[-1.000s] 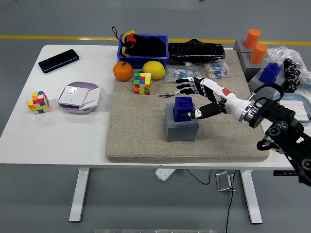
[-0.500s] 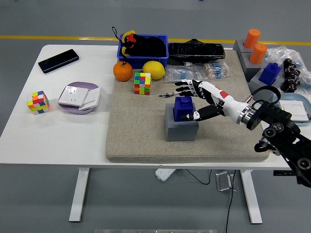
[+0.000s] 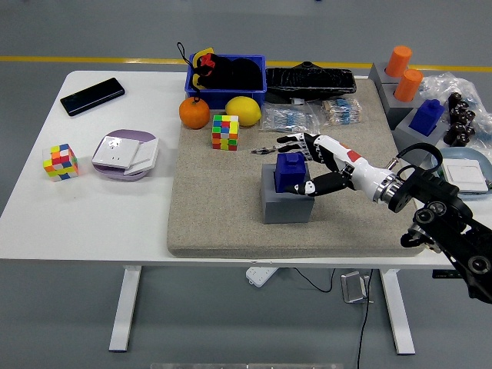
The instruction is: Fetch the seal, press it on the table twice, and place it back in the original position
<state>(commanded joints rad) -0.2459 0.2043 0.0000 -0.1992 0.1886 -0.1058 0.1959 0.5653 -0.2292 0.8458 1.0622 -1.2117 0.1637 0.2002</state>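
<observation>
under the fingers (image 3: 296, 143) lies a rough, matt beige felt mat (image 3: 219, 207) on a smooth white desk (image 3: 77, 215). between them sit a glossy blue plastic seal (image 3: 290, 171) and its matt grey block (image 3: 284, 204). beyond the fingertips lie shiny clear plastic bags (image 3: 296, 117). the right hand (image 3: 327, 161) looks hard, glossy white and black.

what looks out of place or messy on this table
Nothing is spilled or broken. The blue seal sits upright in its grey block, with the right hand spread open around it. The clutter is at the far right: crumpled clear plastic and dark beads heaped by the table edge.
</observation>
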